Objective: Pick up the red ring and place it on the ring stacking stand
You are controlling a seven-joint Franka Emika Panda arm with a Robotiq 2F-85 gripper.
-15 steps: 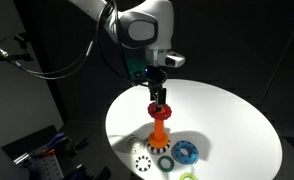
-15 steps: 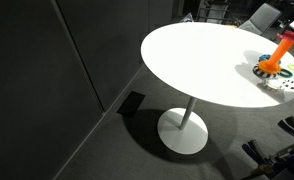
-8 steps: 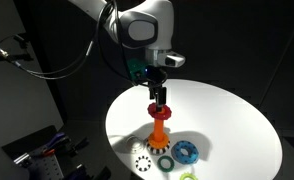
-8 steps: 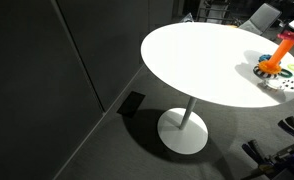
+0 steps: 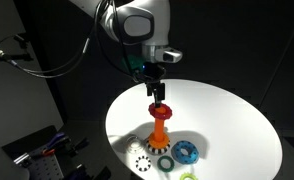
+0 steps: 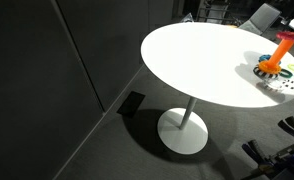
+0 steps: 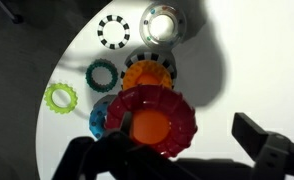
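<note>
The red ring [image 7: 152, 112] sits at the very top of the ring stacking stand [image 5: 160, 130]. In the wrist view the orange peg tip shows through its hole, and in both exterior views it caps the peg rather than lying down by the stand's base. The gripper [image 5: 158, 96] hangs directly above the stand. Its fingers [image 7: 269, 146] look apart: the one that shows clearly stands clear of the ring's rim. The other finger's dark bulk overlaps the ring's edge, so I cannot rule out contact there.

The placing looks close to done, and the main risk is a ring perched high and perhaps cocked on the tip. If a finger touches it during a lift, it could be dragged off the peg. It would then drop among the teal ring [image 7: 102, 73], the blue toothed ring [image 7: 95, 120] and the black-and-white ring [image 7: 114, 31] lying beside the stand on the bench [image 5: 227, 120]. A sideways nudge could also topple the stand, which is tall for its base.
</note>
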